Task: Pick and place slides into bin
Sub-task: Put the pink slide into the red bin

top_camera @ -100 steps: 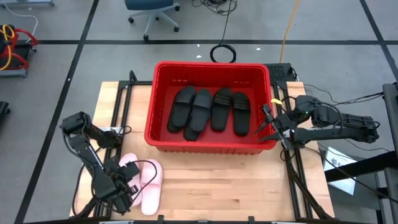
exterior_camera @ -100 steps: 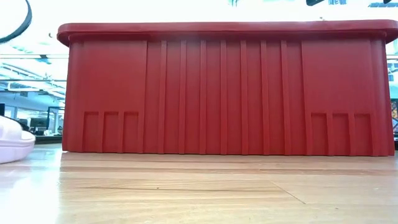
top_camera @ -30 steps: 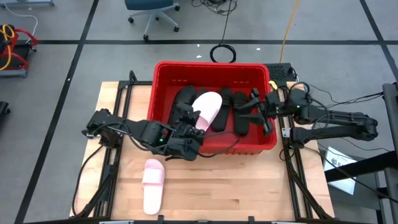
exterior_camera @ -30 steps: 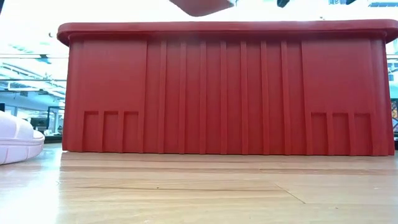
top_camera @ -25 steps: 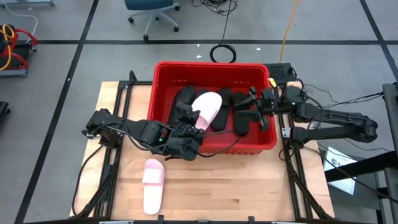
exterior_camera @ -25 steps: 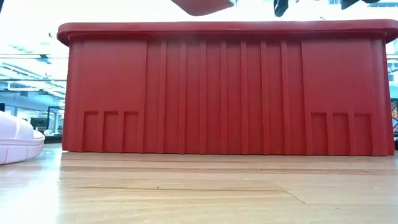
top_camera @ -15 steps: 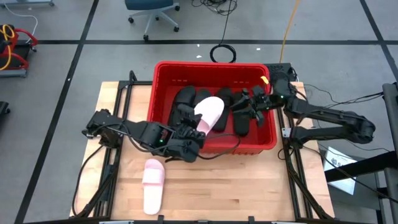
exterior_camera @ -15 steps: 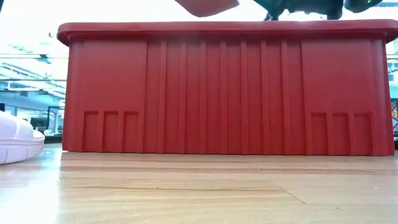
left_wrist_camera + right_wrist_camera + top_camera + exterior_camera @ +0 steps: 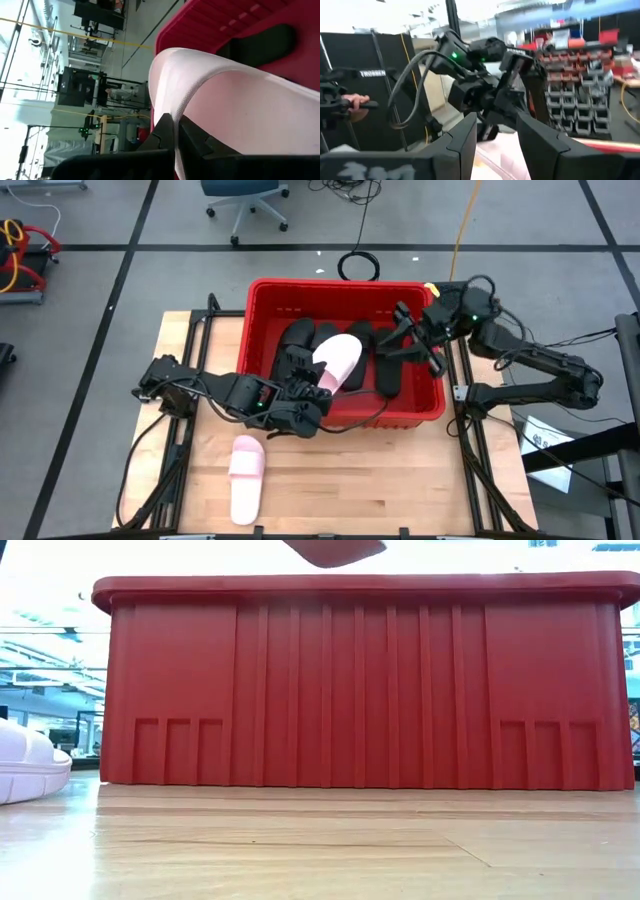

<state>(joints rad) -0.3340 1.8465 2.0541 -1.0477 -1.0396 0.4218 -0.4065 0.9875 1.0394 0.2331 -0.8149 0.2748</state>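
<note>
a light wooden slatted table (image 9: 380, 480) with black metal rails along its sides carries two things directly. a large rectangular red plastic bin (image 9: 262, 395) with ribbed walls stands on its far half. a single pale pink slide (image 9: 245, 477) lies on the bare wood near the front left, well apart from the bin.

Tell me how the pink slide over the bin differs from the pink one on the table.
The pink slide over the bin is held aloft by the left tool, above the black slides in the bin. The pink slide on the table lies flat on the wooden table, untouched, outside the bin. The held one points diagonally; the table one lies straighter. Both are pale pink.
</note>
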